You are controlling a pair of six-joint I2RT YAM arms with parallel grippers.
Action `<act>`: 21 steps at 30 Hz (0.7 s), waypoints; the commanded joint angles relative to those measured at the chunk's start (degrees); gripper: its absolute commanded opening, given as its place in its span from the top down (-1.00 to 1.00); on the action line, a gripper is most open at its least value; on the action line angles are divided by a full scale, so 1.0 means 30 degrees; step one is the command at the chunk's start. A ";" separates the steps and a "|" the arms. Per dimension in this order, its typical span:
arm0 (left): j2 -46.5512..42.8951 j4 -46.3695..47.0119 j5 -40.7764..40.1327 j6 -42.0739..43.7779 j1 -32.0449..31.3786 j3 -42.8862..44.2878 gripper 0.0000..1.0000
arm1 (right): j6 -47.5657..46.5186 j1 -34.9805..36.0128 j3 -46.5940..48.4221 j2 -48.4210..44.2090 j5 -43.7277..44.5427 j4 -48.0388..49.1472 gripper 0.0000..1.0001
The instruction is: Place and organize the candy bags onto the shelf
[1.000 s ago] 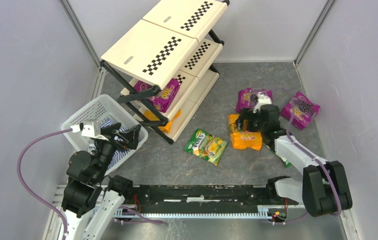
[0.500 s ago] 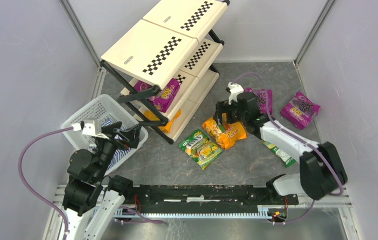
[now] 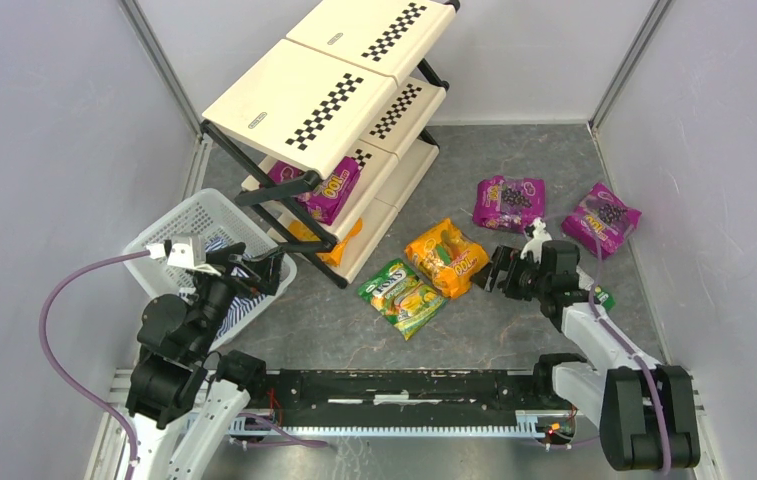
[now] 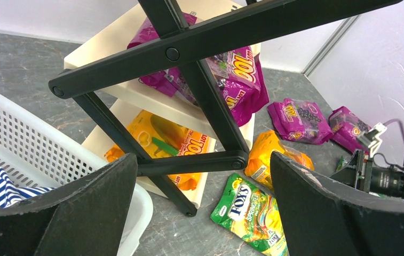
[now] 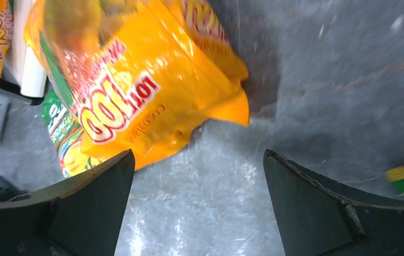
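The shelf point(image 3: 299, 105) at upper left holds a purple bag point(image 3: 329, 190) and, lower, an orange bag point(image 3: 339, 245). Not yet put away, on the floor: a loose orange bag point(image 3: 446, 257) and a green bag point(image 3: 404, 296) in the middle, and two purple bags point(image 3: 509, 202) point(image 3: 602, 218) at upper right. The right gripper point(image 3: 499, 272) and the left gripper point(image 3: 259, 270) are spread wide and hold nothing.
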 commanded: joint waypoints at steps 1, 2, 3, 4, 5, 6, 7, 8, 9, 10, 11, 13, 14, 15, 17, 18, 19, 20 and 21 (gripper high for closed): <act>0.0100 0.0684 0.0041 0.1112 0.0138 -0.0042 -1.00 | 0.5102 -0.0020 -0.1892 0.0670 -0.2942 0.4588 -0.96; 0.0095 0.0698 0.0037 0.1112 0.0145 -0.0047 -1.00 | 0.5935 -0.0020 -0.2242 0.0932 -0.3130 0.5515 -0.96; 0.0080 0.0700 0.0029 0.1112 0.0160 -0.0036 -1.00 | 0.6612 0.0027 -0.2446 0.1220 -0.3229 0.6361 -0.96; 0.0111 0.0664 0.0028 0.1112 0.0144 -0.0032 -1.00 | 0.7035 0.0060 -0.2550 0.1455 -0.3346 0.7168 -0.96; 0.0173 0.0648 0.0024 0.1112 0.0138 -0.0031 -1.00 | 0.7456 0.0094 -0.2592 0.1697 -0.3429 0.7651 -0.96; 0.0232 0.0621 0.0002 0.1112 0.0141 -0.0002 -1.00 | 0.7777 0.0189 -0.2620 0.1859 -0.3390 0.8136 -0.96; 0.0273 0.0610 -0.0045 0.1112 0.0138 -0.0002 -1.00 | 0.8029 0.0278 -0.2664 0.2091 -0.3274 0.8557 -0.96; 0.0347 0.0597 -0.0069 0.1112 0.0138 -0.0002 -1.00 | 0.8420 0.0406 -0.2721 0.2320 -0.3084 0.9034 -0.96; 0.0404 0.0596 -0.0098 0.1112 0.0138 0.0017 -1.00 | 0.8783 0.0601 -0.2709 0.2656 -0.2911 0.9452 -0.96; 0.0463 0.0603 -0.0138 0.1112 0.0141 0.0019 -1.00 | 0.9273 0.0826 -0.2731 0.3038 -0.2752 1.0001 -0.96; 0.0517 0.0593 -0.0154 0.1112 0.0138 0.0016 -1.00 | 0.9711 0.1003 -0.2714 0.3515 -0.2549 1.0467 -0.96; 0.0765 0.0596 -0.0116 0.1112 0.0165 0.0003 -1.00 | 1.0610 0.1405 -0.2688 0.4262 -0.2041 1.1322 -0.96; 0.0878 0.0592 -0.0060 0.1112 0.0192 0.0043 -1.00 | 1.1017 0.1622 -0.2723 0.4577 -0.1703 1.1781 -0.96; 0.0983 0.0592 -0.0023 0.1112 0.0192 0.0033 -1.00 | 1.1300 0.1760 -0.2763 0.4789 -0.1167 1.2073 -0.96; 0.1139 0.0593 0.0008 0.1112 0.0235 0.0048 -1.00 | 1.1862 0.2081 -0.2818 0.5172 -0.0320 1.2585 -0.96; 0.1159 0.0610 0.0004 0.1112 0.0227 0.0030 -1.00 | 1.2160 0.2172 -0.2915 0.5414 -0.0011 1.2871 -0.96; 0.1187 0.0590 0.0007 0.1112 0.0240 0.0043 -1.00 | 1.2551 0.2259 -0.3006 0.5654 0.0328 1.3375 -0.96; 0.1190 0.0584 0.0000 0.1112 0.0253 0.0029 -1.00 | 1.2931 0.2319 -0.3123 0.5890 0.0652 1.3913 -0.96; 0.1191 0.0609 0.0021 0.1112 0.0255 0.0028 -1.00 | 1.3228 0.2386 -0.3253 0.6196 0.0829 1.4376 -0.96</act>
